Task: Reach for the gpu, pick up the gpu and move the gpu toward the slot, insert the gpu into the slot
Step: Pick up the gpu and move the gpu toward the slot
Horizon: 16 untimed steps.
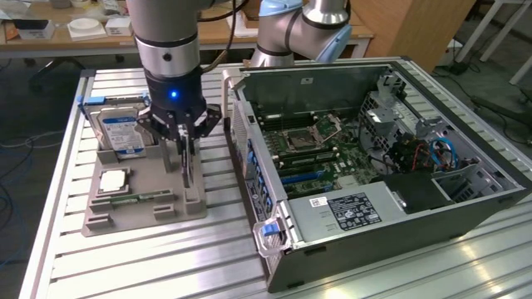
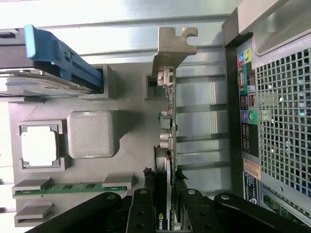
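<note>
Claw (image 1: 184,146) pinches the gpu (image 2: 166,121) from above, one finger on each flat face, near the end away from its bracket.

The open computer case (image 1: 390,187) lies on the exterior view's right with the green motherboard (image 1: 328,146) exposed, and the blue slot (image 1: 301,177) on it is unfilled. Beside the case sits the grey holder tray (image 1: 141,205). It carries the hard drive (image 1: 121,131), the gpu, a memory stick (image 1: 137,198) and a processor (image 1: 112,182).

The step in hand looks like the pick-up. The grip is made, but I cannot tell whether the card has left its groove.

It stands on edge, its long axis along the tray and parallel to the case's port panel. The pale metal bracket (image 2: 172,46) is at the hard-drive end.

Freeing it seems to call for a straight upward pull, with no twist against the groove walls.
</note>
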### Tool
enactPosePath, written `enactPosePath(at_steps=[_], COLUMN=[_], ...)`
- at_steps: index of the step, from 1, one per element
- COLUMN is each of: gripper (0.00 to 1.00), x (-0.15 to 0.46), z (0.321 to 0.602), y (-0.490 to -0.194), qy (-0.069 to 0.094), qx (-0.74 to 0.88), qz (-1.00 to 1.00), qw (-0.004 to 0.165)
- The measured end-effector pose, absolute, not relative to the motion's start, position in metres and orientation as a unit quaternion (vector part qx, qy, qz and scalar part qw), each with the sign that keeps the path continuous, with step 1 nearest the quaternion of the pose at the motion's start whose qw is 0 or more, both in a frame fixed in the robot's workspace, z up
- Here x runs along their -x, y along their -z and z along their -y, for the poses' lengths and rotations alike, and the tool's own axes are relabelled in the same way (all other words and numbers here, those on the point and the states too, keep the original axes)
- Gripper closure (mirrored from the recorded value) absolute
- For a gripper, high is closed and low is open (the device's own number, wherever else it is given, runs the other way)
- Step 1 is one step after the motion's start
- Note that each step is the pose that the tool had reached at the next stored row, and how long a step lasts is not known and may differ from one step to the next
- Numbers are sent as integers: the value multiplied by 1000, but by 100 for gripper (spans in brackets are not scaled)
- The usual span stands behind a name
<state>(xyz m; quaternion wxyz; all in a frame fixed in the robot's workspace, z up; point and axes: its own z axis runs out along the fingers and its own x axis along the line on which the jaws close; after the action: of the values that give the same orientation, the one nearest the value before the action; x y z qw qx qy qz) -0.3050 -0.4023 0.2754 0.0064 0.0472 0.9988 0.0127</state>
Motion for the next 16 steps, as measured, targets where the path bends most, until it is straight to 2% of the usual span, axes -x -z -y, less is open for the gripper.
enactPosePath(at_steps=[16], gripper=[73], x=[305], z=[402], y=[-330], qy=[-23], qx=[-47], qz=[-999], qw=[7])
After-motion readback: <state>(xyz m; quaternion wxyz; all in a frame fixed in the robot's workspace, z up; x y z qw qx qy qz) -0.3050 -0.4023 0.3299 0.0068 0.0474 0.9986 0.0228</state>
